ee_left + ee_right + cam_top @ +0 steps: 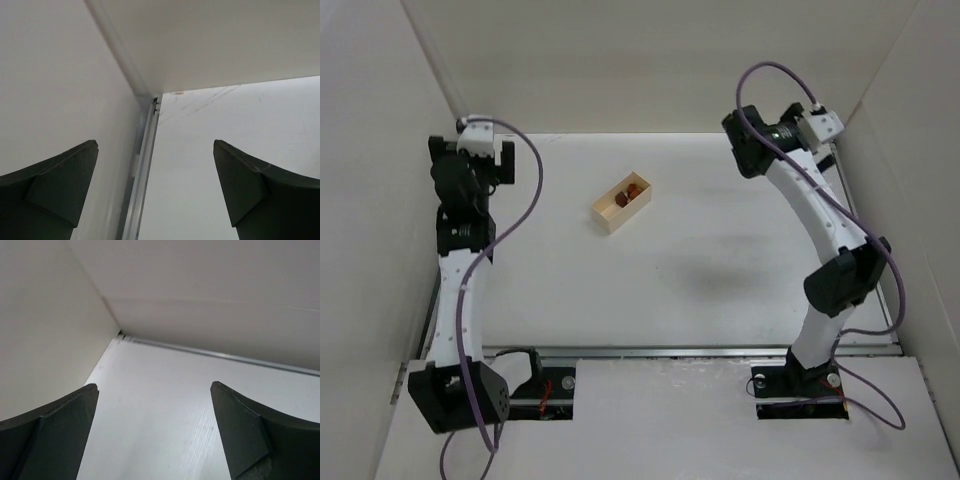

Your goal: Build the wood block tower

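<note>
Small dark brown and reddish wood blocks (627,193) lie inside a pale wooden tray (608,217) at the back middle of the table. They are too small to count. My left gripper (455,155) is held high at the back left, far from the tray, and faces the corner of the enclosure. Its jaws stand open around nothing in the left wrist view (155,145). My right gripper (814,149) is raised at the back right, also well away from the tray. It is open and empty in the right wrist view (154,386). Neither wrist view shows the blocks.
White enclosure walls (380,150) stand close on the left, back and right. A metal rail (142,165) runs along the table's left edge, and another (225,356) lies along the right edge. The white tabletop (720,270) spreads between the arms.
</note>
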`<state>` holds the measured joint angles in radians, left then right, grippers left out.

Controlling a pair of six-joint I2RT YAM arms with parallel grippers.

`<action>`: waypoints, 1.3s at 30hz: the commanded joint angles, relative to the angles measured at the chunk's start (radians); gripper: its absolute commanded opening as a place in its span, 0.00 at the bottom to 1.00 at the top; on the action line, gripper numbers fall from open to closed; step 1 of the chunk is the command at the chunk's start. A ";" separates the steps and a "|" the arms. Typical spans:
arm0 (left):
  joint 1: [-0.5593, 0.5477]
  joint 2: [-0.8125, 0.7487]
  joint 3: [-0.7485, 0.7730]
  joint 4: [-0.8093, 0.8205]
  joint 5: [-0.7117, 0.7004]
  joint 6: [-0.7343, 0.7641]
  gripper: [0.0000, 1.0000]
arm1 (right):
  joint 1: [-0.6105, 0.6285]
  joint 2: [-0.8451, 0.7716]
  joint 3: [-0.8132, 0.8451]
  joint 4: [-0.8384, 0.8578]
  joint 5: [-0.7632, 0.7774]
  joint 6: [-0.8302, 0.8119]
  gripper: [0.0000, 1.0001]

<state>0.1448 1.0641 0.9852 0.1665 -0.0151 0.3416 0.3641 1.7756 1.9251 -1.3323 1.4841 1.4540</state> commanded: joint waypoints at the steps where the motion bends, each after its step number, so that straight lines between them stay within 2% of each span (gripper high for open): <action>1: -0.028 0.111 0.215 -0.235 0.188 0.077 1.00 | 0.067 0.140 0.197 -0.050 0.162 -0.220 1.00; 3: -0.085 0.218 0.314 -0.347 0.147 0.115 1.00 | 0.076 0.237 0.296 -0.012 0.067 -0.434 1.00; 4: -0.106 0.259 0.430 -0.393 0.129 0.135 1.00 | 0.085 0.248 0.296 0.112 -0.030 -0.678 1.00; 5: -0.128 0.304 0.493 -0.442 0.109 0.169 1.00 | 0.069 0.231 0.220 0.587 -0.243 -1.021 0.97; 6: -0.170 0.397 0.624 -0.540 0.062 0.183 1.00 | 0.059 0.140 0.074 0.795 -0.702 -1.334 0.89; 7: -0.192 0.443 0.626 -0.585 0.032 0.183 1.00 | 0.059 0.089 0.072 0.797 -0.769 -1.337 0.89; 8: -0.212 0.486 0.750 -0.620 0.003 0.183 1.00 | 0.059 0.047 -0.019 0.934 -0.836 -1.337 0.91; 9: -0.244 0.564 0.804 -0.646 -0.023 0.163 1.00 | 0.047 -0.014 -0.035 0.971 -0.914 -1.325 0.91; 10: -0.258 0.597 0.849 -0.676 -0.072 0.137 1.00 | 0.047 -0.039 -0.050 1.005 -1.040 -1.304 0.93; 11: -0.275 0.625 0.913 -0.676 -0.094 0.105 1.00 | 0.021 -0.056 -0.079 1.039 -1.103 -1.293 0.96; 12: -0.284 0.648 0.931 -0.676 -0.094 0.080 1.00 | 0.009 -0.070 -0.089 1.088 -1.181 -1.293 0.98; 13: -0.300 0.683 0.941 -0.676 -0.033 0.070 1.00 | -0.004 -0.070 -0.089 1.088 -1.335 -1.302 0.98; 14: -0.300 0.698 0.942 -0.676 0.013 0.069 1.00 | -0.014 -0.070 -0.089 1.088 -1.381 -1.302 0.98; 17: -0.365 0.755 0.940 -0.667 0.122 0.127 1.00 | -0.040 -0.045 -0.061 1.029 -1.441 -1.302 0.98; 18: -0.390 0.773 0.928 -0.657 0.097 0.128 1.00 | -0.040 -0.045 -0.078 1.029 -1.441 -1.302 0.98; 19: -0.415 0.796 0.928 -0.657 0.064 0.146 0.97 | -0.051 -0.045 -0.098 1.018 -1.441 -1.302 0.98; 20: -0.454 0.842 0.928 -0.657 0.011 0.160 0.83 | -0.051 -0.045 -0.116 1.018 -1.441 -1.302 0.98; 21: -0.470 0.865 0.916 -0.645 -0.015 0.160 0.77 | -0.051 -0.059 -0.133 1.007 -1.441 -1.302 0.98; 24: -0.479 0.945 0.905 -0.645 -0.004 0.160 0.61 | -0.051 -0.085 -0.193 0.984 -1.441 -1.302 0.98; 28: -0.479 1.008 0.905 -0.665 0.056 0.134 0.54 | -0.051 -0.105 -0.248 0.975 -1.429 -1.293 0.98; 33: -0.488 1.054 0.885 -0.665 0.098 0.116 0.53 | -0.051 -0.114 -0.284 0.964 -1.418 -1.293 0.98; 36: -0.488 1.097 0.885 -0.665 0.066 0.091 0.46 | -0.051 -0.114 -0.304 0.964 -1.406 -1.284 0.98; 39: -0.488 1.120 0.874 -0.679 0.056 0.091 0.30 | -0.051 -0.123 -0.304 0.964 -1.397 -1.284 0.98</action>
<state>-0.3405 2.1738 1.8668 -0.4988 0.0479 0.4496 0.3119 1.7103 1.6215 -0.3908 0.0750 0.1722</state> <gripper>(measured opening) 0.318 0.981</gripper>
